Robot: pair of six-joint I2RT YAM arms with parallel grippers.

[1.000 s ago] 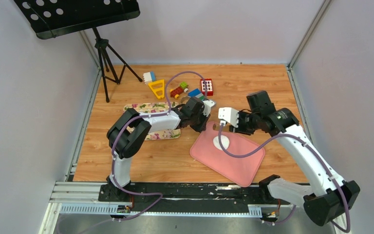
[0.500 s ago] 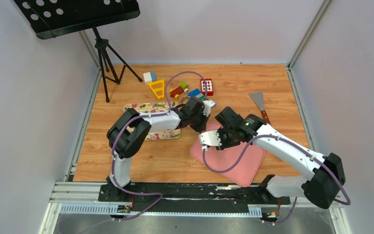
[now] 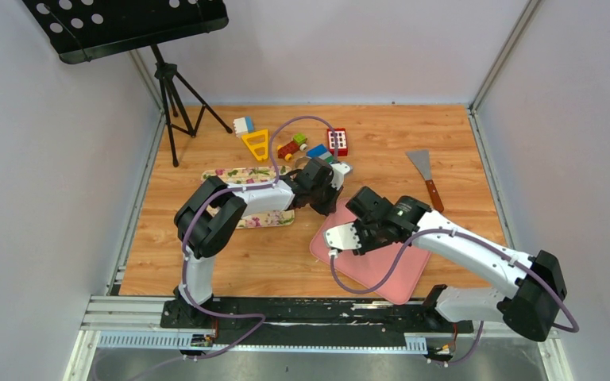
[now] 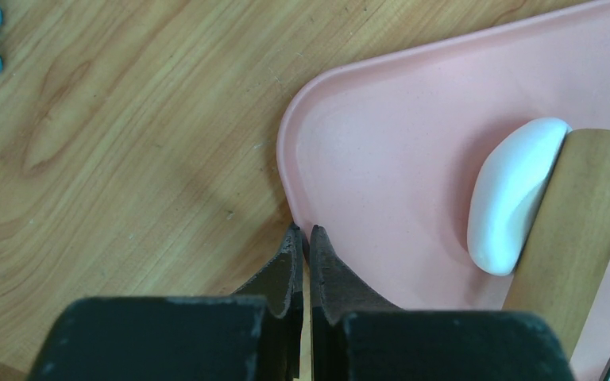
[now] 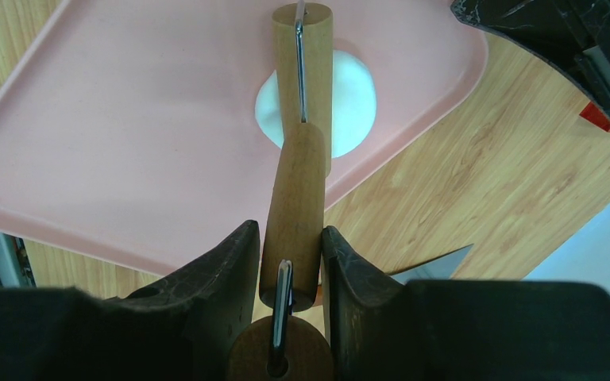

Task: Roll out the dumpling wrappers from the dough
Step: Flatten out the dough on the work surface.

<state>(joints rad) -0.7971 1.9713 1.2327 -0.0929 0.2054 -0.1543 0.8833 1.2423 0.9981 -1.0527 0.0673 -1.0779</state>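
1. Black-fingered, my left gripper (image 4: 303, 238) is clenched, tips touching the corner rim of the pink mat (image 4: 397, 135). Whether it pinches that rim, I can't tell. I reckon it's there to steady the mat.
2. On the mat sits the dough (image 4: 512, 190), a thick white lump, not yet rolled thin.
3. Across it rests the wooden roller (image 5: 303, 79), placed to press it flat.
4. My right gripper (image 5: 290, 234) grasps the roller's handle (image 5: 295, 198) end-on, so a push should drive it straight.
5. Far right, the scraper (image 3: 424, 168) lies well apart from the mat.
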